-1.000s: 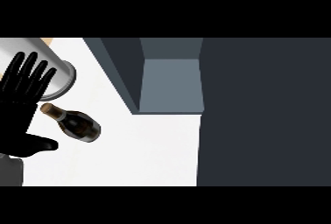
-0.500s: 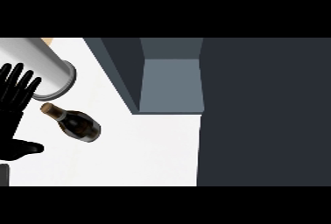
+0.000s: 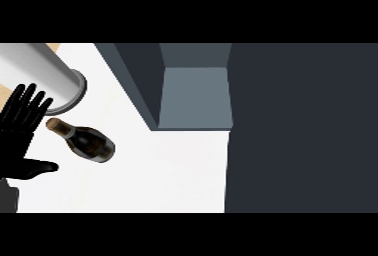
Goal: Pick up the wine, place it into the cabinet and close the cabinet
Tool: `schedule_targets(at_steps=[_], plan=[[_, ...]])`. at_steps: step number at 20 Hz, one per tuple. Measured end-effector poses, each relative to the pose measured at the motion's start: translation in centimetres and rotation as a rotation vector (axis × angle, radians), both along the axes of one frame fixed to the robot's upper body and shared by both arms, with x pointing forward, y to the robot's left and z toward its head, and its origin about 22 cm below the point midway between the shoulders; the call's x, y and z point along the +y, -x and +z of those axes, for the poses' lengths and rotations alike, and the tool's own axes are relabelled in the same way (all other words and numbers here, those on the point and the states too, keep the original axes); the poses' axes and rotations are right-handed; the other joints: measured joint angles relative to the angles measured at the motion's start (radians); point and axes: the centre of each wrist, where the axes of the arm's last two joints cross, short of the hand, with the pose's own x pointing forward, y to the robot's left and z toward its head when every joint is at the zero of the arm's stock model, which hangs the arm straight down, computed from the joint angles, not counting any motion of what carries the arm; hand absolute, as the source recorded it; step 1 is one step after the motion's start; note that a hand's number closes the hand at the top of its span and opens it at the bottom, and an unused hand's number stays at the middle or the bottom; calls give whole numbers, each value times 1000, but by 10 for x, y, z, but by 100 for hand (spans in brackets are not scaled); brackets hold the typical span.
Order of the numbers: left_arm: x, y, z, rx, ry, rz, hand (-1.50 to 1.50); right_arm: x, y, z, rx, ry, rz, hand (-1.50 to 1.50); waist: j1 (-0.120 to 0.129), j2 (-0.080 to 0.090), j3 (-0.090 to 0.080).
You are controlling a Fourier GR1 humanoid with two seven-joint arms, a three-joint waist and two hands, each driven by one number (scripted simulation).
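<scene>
White counter [image 3: 170, 172], wine [image 3: 88, 142] beside left hand [image 3: 18, 137]

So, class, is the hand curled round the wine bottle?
No, the left hand is open with straight fingers, beside the wine bottle that rests on the counter.

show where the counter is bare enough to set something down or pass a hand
The widest bare counter lies in front of the open cabinet, between the wine bottle and the dark panel. A narrower strip runs between the grey cylinder and the cabinet's wall. Crowded at left: the left robot hand, bottle and cylinder.
</scene>
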Motion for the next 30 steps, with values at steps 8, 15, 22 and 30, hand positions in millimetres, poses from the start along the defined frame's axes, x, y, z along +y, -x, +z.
schedule_targets(at_steps=[8,15,22,30], plan=[[17,-3,-35,34,-14,20,-150,0,2,0,-4,6,3,-150,-1,0,0],[32,-5,-62,62,-30,11,-150,9,-3,3,-11,3,13,-150,-1,1,0],[31,-8,-86,78,-33,2,-150,-1,0,1,-2,22,6,-150,-2,0,0],[26,-5,-126,121,-27,-3,-150,5,-1,2,-7,-1,13,-150,-7,2,-1]])
